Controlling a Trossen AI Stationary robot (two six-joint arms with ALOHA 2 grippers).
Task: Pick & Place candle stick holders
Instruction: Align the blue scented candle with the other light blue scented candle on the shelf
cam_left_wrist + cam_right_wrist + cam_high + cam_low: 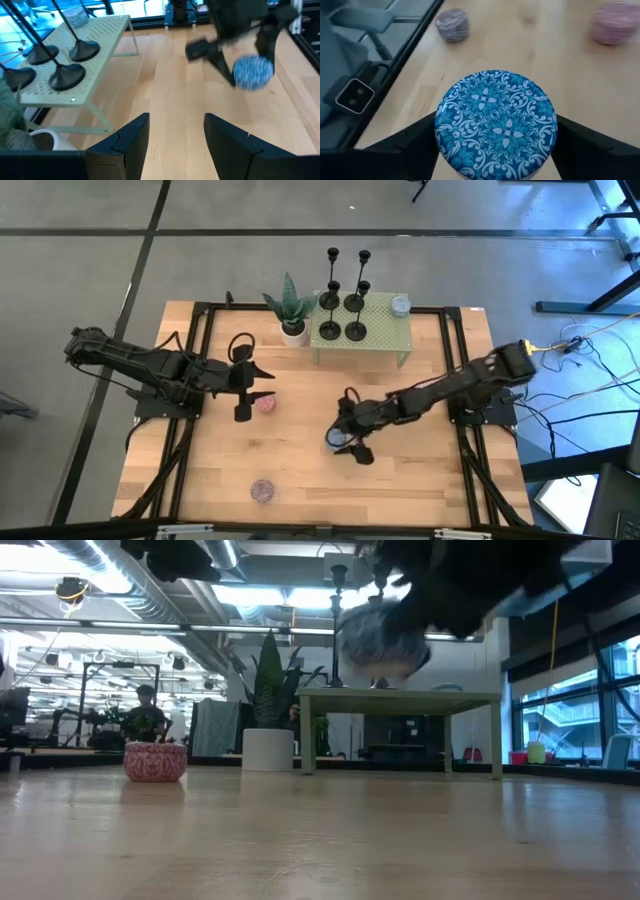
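Four black candle stick holders (343, 316) stand by their round bases on a small pale-green perforated table (385, 340) at the far middle; they also show in the left wrist view (65, 75). My right gripper (345, 440) is shut on a round tin with a blue patterned lid (496, 122), in the middle of the table. In the low view the tin (380, 640) hangs well above the tabletop. My left gripper (175, 135) is open and empty. It is held above the table left of centre (245, 388), close to a pink tin (265, 402). My right gripper pinches the blue tin's round side wall (440, 137) between its two fingers (405, 147), one on each opposite side. The fingers come from above, slanting in from the table's right. The tin is lifted clear of the table, with its patterned lid facing the wrist camera.
A spiky green plant in a white pot (293, 315) stands left of the green table. A grey tin (400, 306) sits on that table's far right corner. A purple tin (262, 491) lies near the table's front edge. The pink tin (155, 761) rests on the wood.
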